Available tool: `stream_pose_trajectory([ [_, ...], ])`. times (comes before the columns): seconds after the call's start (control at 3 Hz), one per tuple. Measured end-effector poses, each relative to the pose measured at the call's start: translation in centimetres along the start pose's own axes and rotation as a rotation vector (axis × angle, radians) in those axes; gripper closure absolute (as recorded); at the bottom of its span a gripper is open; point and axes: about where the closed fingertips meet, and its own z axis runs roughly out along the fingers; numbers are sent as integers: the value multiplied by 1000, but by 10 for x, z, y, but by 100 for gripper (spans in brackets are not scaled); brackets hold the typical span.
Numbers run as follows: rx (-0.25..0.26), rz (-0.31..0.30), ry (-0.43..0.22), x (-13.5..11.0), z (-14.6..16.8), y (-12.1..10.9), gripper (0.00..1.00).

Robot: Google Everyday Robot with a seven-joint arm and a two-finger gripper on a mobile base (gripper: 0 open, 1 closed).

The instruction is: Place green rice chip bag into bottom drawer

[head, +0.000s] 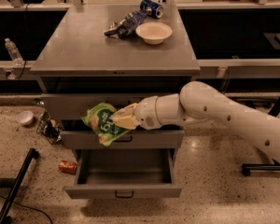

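Gripper: the gripper (124, 117) is held in front of the middle drawer (121, 139), left of centre, at the end of the white arm (214, 113) reaching in from the right.
Jaws: the jaws are clamped on the right edge of the bag (102, 123).
Bag: the bag is hung in the air in front of the middle drawer's face, above the left part of the bottom drawer (123, 171); it droops down and to the left from the grip.
Bottom drawer: it is pulled open toward the near side, and nothing is seen inside it; its black handle is seen on the near front.
Desk: a bowl (153, 32), a dark bag (123, 24) and a can (151, 7) are left at the far end of the desk (84, 50), well apart from the work.
Floor: a red can (66, 166) lies just left of the open drawer.
Step judged: the bag is not yet inside; a descent into the opening is still needed.
Risk, release: if the bag is let go at this height, it may drift or catch on the drawer's rim, being light and floppy.
Risk, position: the bag hangs toward the left side, so it could land on the left wall or spill to the floor.
Risk, collision: the wrist could strike the middle drawer's front while being lowered.
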Motion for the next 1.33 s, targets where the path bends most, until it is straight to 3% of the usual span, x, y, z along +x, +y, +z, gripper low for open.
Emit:
stream_pose_trajectory([
  [0.67,-69,-95,19,62,50,-13,100],
  [1.0,-88,-171,51,98,82,-26,100],
  [1.33,-64,-189,129,158,111,-47,100],
])
